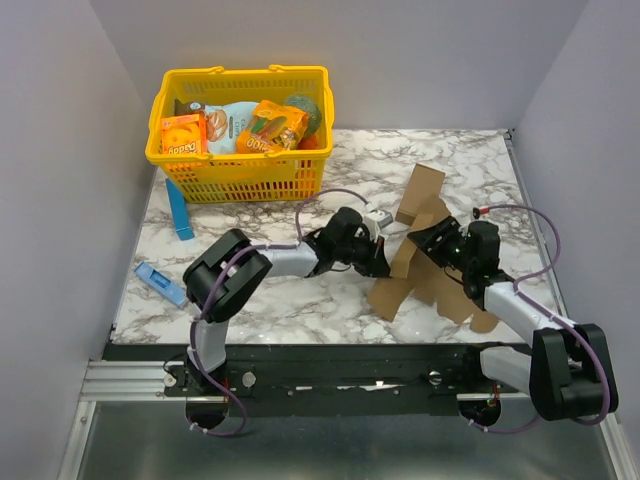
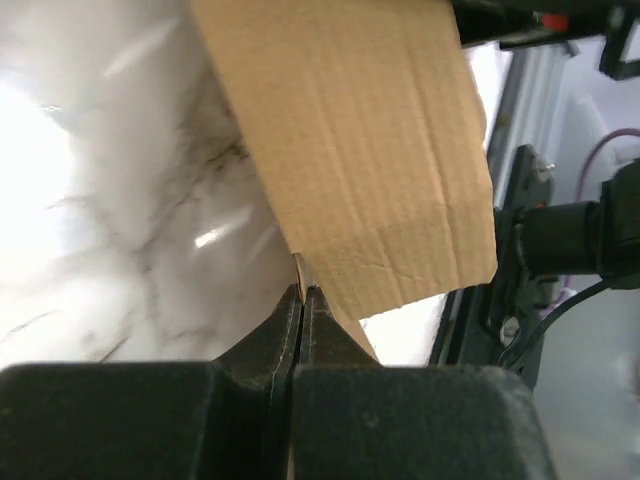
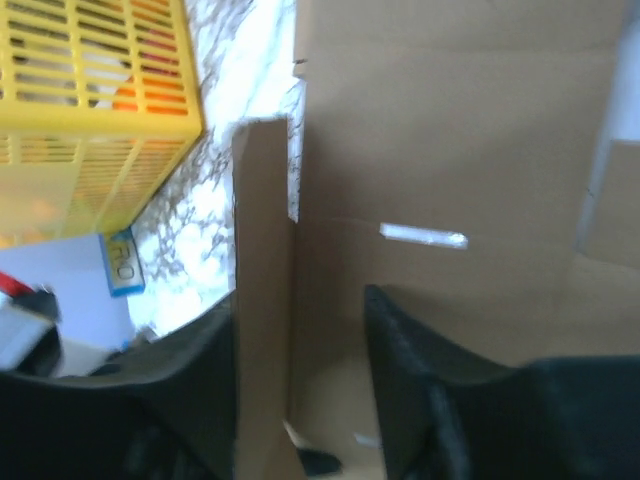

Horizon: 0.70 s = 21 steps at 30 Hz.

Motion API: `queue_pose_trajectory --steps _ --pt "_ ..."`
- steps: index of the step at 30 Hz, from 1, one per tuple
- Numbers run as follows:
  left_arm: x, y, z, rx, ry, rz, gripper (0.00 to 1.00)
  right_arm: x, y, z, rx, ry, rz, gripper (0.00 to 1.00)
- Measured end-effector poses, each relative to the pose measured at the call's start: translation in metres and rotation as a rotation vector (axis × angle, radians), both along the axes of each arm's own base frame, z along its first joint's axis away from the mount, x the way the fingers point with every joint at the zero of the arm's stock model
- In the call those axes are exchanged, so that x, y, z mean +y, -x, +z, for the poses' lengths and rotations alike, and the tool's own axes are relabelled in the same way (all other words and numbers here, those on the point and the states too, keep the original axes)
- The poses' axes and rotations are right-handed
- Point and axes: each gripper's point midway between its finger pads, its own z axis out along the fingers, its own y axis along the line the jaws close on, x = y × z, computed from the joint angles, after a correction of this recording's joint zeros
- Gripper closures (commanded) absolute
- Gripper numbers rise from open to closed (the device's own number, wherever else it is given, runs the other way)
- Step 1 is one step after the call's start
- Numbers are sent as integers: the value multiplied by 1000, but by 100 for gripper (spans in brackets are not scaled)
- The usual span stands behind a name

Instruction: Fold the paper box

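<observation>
The paper box [image 1: 421, 193], a die-cut sheet with flaps raised, sits right of centre on the counter [image 1: 270, 305] between both arms; the left end effector [image 2: 301, 296] is fully closed, pinching a sheet edge; the right end effector [image 3: 300, 330] stands open, straddling an upright flap.

Marbled tabletop [image 1: 300, 300] — yellow basket [image 1: 240, 178] far left, blue strip [image 1: 180, 212] and blue packet [image 1: 160, 283] nearer — paper box [image 1: 388, 295] right of centre.
</observation>
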Motion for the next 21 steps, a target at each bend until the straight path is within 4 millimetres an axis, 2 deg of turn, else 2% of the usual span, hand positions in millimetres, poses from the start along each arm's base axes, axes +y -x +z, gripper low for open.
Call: queue_pose_trajectory --steps 5,9,12,15,18,21 --pt "25 -31 17 -43 -154 25 100 9 2 24 -158 61 119 33" --pt "59 -44 13 -35 -319 44 100 20 13 42 -308 108 231 33" --pt "80 -47 9 -27 -405 37 100 35 20 47 -381 150 323 34" --pt "101 -45 7 -6 -484 18 100 64 35 47 -436 186 454 34" --pt "111 -40 7 -4 -524 0 100 88 47 47 -464 208 541 34" --pt "119 -36 6 -3 -555 -11 100 106 48 52 -479 222 584 35"
